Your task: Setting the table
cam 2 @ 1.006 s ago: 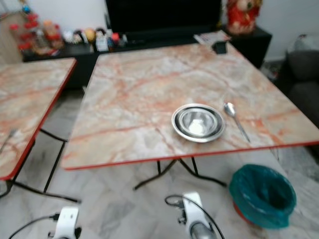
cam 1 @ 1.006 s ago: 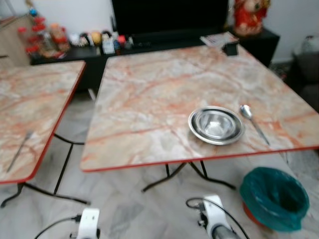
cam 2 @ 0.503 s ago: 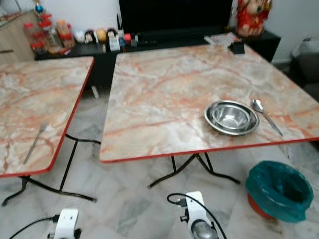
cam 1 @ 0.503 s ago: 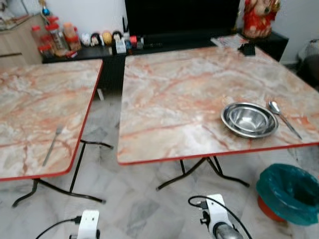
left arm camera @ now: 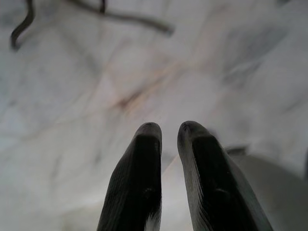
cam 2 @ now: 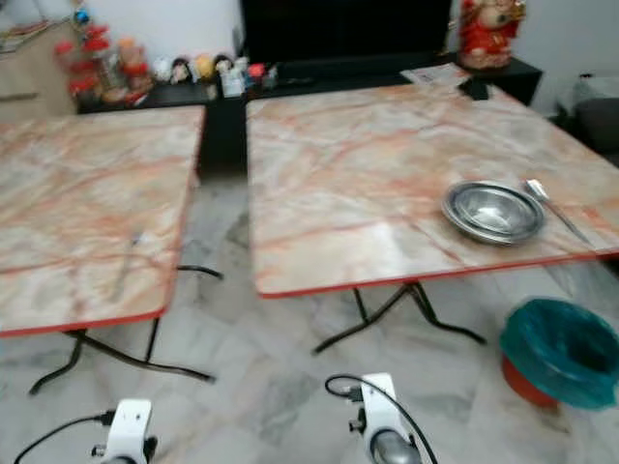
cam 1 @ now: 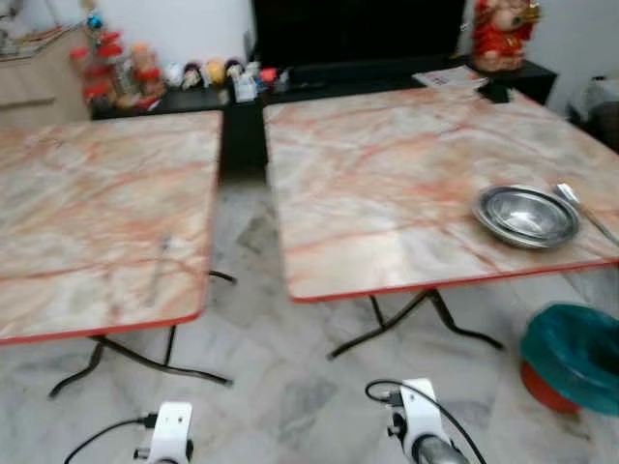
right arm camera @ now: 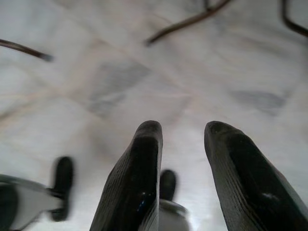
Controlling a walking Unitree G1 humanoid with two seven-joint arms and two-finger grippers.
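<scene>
The step in hand is judged to be fetching the thin grey fork [cam 2: 127,259] from the left marble-patterned surface [cam 1: 58,193]. Both arms are moving along level: left gripper [left arm camera: 168,132] jaws nearly together, right gripper [right arm camera: 183,132] jaws apart, both empty. The next move calls for approaching the fork, then placing it beside the round steel bowl [cam 1: 527,215] and steel spoon [cam 2: 553,210].

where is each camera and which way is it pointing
Left eye view: on the head, looking forward and down at two tables, bowl and spoon on the right table; both wrists at the bottom edge.
Right eye view: same scene, fork on the left table.
Left wrist view: down at the floor past the left gripper.
Right wrist view: floor again, right gripper.
</scene>
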